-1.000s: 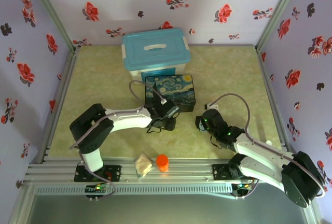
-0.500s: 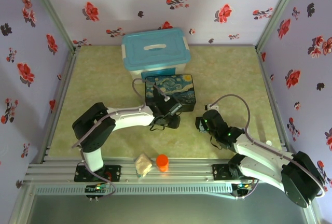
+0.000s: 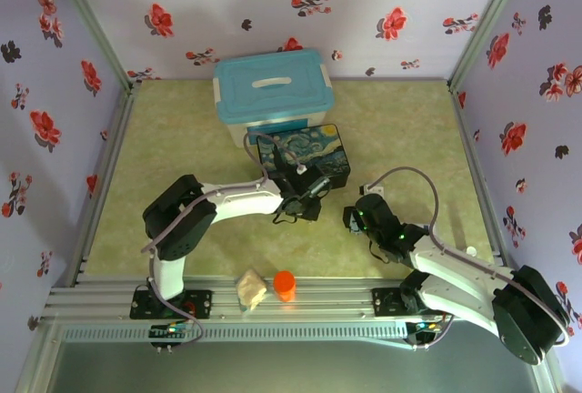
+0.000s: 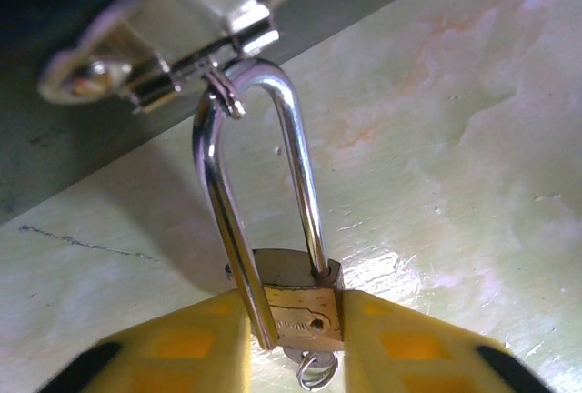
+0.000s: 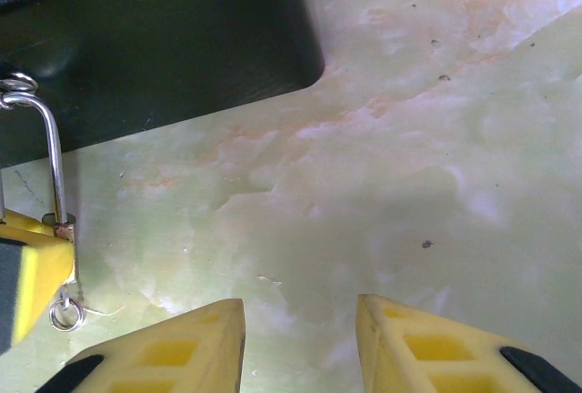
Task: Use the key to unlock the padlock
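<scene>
Left claw [image 4: 296, 343] pinching padlock [image 4: 300, 307] by its brass body, mid-bench, just off near wall of painted box [image 3: 314, 152]. Shackle [image 4: 300, 166] hooked through box clasp [image 4: 164, 47]; one leg looks out of the body to me. Small wire ring [image 4: 316, 373] hangs under body. Key itself I cannot make out. Right claw [image 5: 300, 338] spread, nothing between, low over bare bench [image 5: 409, 138] just beside lock. My read: bracing step, lock already opened. Next: bring right claw to lock, take hold there.

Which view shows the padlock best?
Left wrist: the padlock close up, brass body pinched in the left claw, shackle hooked on the box clasp. Right wrist catches its shackle at the edge; top external, too small.
</scene>
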### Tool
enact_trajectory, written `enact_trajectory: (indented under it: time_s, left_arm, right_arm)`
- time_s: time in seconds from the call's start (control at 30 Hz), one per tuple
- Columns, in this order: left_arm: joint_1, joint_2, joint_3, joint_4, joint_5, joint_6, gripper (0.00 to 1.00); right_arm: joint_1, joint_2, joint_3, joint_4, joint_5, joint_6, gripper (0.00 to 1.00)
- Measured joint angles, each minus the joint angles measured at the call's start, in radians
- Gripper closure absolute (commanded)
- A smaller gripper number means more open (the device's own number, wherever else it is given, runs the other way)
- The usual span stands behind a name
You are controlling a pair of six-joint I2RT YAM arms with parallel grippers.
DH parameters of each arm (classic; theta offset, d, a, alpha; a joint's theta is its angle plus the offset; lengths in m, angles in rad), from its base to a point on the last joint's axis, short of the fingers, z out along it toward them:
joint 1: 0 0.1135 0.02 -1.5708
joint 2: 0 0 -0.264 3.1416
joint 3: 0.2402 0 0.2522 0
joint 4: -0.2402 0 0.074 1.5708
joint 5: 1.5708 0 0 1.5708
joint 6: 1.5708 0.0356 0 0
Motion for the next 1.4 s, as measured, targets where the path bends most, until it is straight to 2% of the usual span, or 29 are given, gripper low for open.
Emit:
enact_trajectory:
  time_s: [0.03,0.17,0.33,0.5,0.6,0.77,0.97,1.17,1.4]
  left_arm:
    - [-0.002,0.0,0.007,-0.008,-0.003,0.003,0.88]
    - [-0.002,0.0,0.008,-0.009,-0.01,0.01,0.94]
    - [-0.002,0.0,-0.022,-0.008,-0.007,0.01,0.96]
    - [-0.002,-0.023,-0.043,-0.005,-0.007,0.01,0.89]
    - [0.0,-0.076,-0.056,-0.01,-0.008,0.017,0.74]
    - [0.012,-0.2,-0.071,-0.008,-0.008,0.011,0.71]
    - [0.046,-0.338,-0.113,0.016,-0.021,0.014,0.64]
    - [0.074,-0.396,-0.167,0.033,-0.046,0.018,0.6]
    - [0.091,-0.43,-0.222,0.045,-0.053,0.018,0.6]
  right_arm:
    - [0.0,0.0,0.0,0.0,0.0,0.0,0.64]
    - [0.0,0.0,-0.005,0.013,-0.005,0.007,0.63]
    - [0.0,0.014,-0.014,0.049,-0.016,0.018,0.63]
    - [0.0,0.034,-0.014,0.07,-0.024,0.026,0.59]
    - [0.0,0.05,-0.014,0.089,-0.031,0.036,0.56]
    - [0.0,0.119,-0.012,0.162,-0.056,0.06,0.55]
    - [0.024,0.285,0.029,0.275,-0.108,0.096,0.56]
    - [0.058,0.422,0.081,0.409,-0.159,0.143,0.55]
    - [0.064,0.547,0.108,0.517,-0.194,0.181,0.59]
